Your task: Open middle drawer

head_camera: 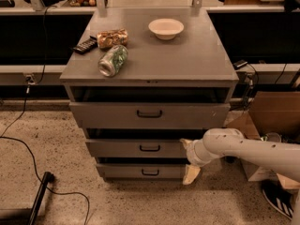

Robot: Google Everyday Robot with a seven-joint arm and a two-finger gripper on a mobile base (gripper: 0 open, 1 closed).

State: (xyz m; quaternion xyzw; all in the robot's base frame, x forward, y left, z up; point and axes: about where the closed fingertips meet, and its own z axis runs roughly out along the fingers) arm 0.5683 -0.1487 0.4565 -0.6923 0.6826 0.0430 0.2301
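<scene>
Our cream two-finger gripper (186, 161) hangs low with its fingers spread wide, one above the other, holding nothing. The wide, shallow grey metal middle drawer (117, 148) is just to its left, right end close by the upper finger. Its small black bar handle (150, 148) sits further left. We'd guess rigid steel, a bit heavy on its slides, so hook that bar and pull straight out.

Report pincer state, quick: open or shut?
Pincer: open, holding nothing, at the right end of the middle drawer front.
</scene>
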